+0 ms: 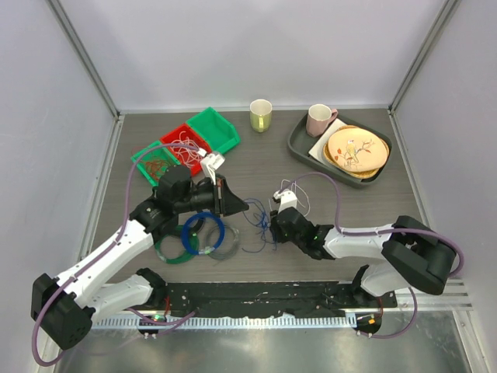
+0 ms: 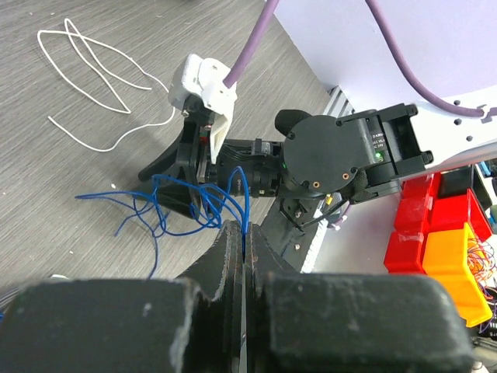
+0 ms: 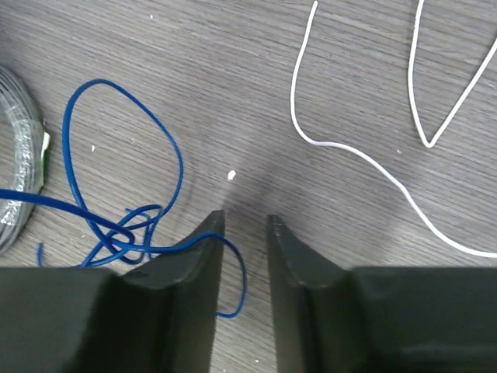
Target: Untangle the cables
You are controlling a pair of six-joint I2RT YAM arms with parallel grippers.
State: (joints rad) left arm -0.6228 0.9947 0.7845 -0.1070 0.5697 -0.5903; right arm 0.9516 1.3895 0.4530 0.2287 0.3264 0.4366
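Pulling too soon is the hazard here. The left gripper (image 2: 243, 233) has its fingers pressed together on a strand of the blue cable (image 2: 194, 202), which lies snarled on the table (image 1: 264, 159) between the two arms, near its middle. The right gripper (image 3: 245, 221) hangs low over the snarl, fingers a little apart and gripping nothing; a blue strand passes just at one fingertip, right of the knot (image 3: 124, 233). If the left arm draws away while nothing anchors the other side, the knot will likely cinch tighter, or the whole snarl will slide left into the coils (image 1: 203, 233). The white cable (image 3: 349, 148) lies right of the blue and seems apart from it, but a careless grab could catch it.
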